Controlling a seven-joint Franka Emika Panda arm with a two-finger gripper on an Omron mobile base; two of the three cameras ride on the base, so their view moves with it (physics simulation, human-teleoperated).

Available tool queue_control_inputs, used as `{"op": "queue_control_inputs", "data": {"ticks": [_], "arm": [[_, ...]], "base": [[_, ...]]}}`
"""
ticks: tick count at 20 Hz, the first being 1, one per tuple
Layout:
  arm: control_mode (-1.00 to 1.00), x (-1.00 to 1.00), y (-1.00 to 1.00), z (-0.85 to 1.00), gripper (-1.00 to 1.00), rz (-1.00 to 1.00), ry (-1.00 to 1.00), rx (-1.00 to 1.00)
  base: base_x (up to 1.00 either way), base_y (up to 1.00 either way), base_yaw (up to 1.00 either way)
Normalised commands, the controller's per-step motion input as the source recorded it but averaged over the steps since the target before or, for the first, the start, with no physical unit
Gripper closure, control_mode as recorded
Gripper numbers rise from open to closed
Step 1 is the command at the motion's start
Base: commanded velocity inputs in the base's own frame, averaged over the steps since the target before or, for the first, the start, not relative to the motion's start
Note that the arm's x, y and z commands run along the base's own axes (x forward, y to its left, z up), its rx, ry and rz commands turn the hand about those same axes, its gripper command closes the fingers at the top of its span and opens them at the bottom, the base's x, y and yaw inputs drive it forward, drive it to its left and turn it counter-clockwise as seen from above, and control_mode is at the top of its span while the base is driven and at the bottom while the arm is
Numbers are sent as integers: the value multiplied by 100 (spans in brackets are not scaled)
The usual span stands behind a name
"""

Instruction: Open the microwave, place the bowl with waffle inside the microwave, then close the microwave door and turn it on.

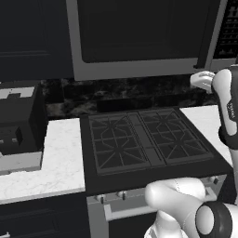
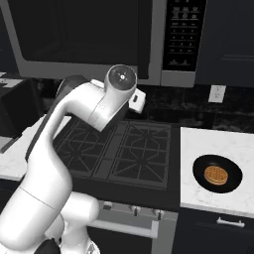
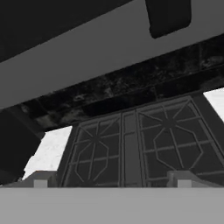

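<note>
You see the gripper [image 3: 112, 183] with its jaws wide apart and nothing between them. Above the jaws hangs the large grey-framed microwave [image 2: 99, 34], its grey-framed door with dark window [image 1: 139, 32] shut, and the black vertical bar handle [image 3: 168, 17] above and to their right. Below and ahead lies the black gas stove with grates [image 3: 131, 148]. Far to the right of the jaws, the small dark bowl with orange-brown waffle [image 2: 217, 174] sits on the white marble counter [image 2: 198, 144]. To their left stands a black boxy appliance with grey base [image 1: 18, 125].
</note>
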Motion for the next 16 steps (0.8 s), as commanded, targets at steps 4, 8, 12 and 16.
{"op": "queue_control_inputs", "data": {"ticks": [4,8,12,16], "arm": [[-100,30,-33,52,-100,-7,0,-11],[-100,16,-43,49,-100,-9,-1,-8],[-100,4,-49,33,-100,-13,-7,-1],[-100,0,-33,25,-100,-11,-11,0]], "base": [[0,0,0],[0,0,0],[0,0,0],[0,0,0]]}}
